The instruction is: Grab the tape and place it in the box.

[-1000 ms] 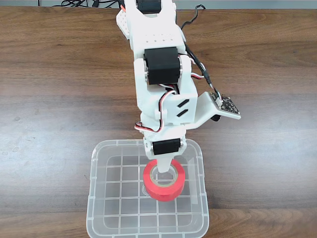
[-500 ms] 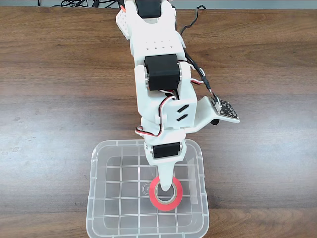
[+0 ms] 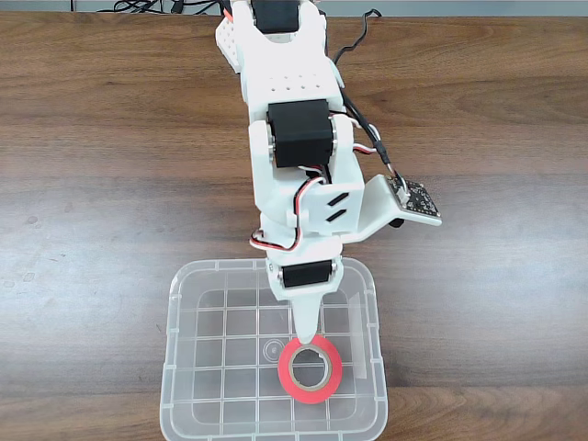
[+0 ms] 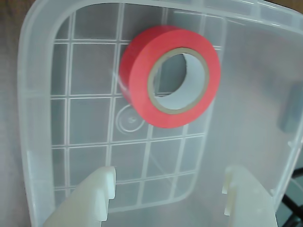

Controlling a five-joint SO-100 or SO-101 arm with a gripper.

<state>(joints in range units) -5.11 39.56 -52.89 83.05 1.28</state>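
Observation:
The red-orange tape [image 3: 285, 371] lies flat on the grid floor of the clear box [image 3: 175, 367], toward the box's near right part in the fixed view. My gripper [image 3: 303, 333] hangs over the box just behind the roll. In the wrist view the tape [image 4: 137, 71] rests free on the bottom of the box [image 4: 38, 94]. The gripper [image 4: 169, 176] is open there, its two white fingers [image 4: 97, 196] partly spread with nothing between them.
The box sits at the near edge of a brown wooden table [image 3: 92, 184]. The white arm [image 3: 294, 138] reaches in from the far side, with a small circuit board [image 3: 415, 197] and cables to the right of it in the fixed view.
The tape went from held above the box, on the gripper's finger, down to the box floor. The gripper has let it go and its fingertip now sits just clear of the roll.

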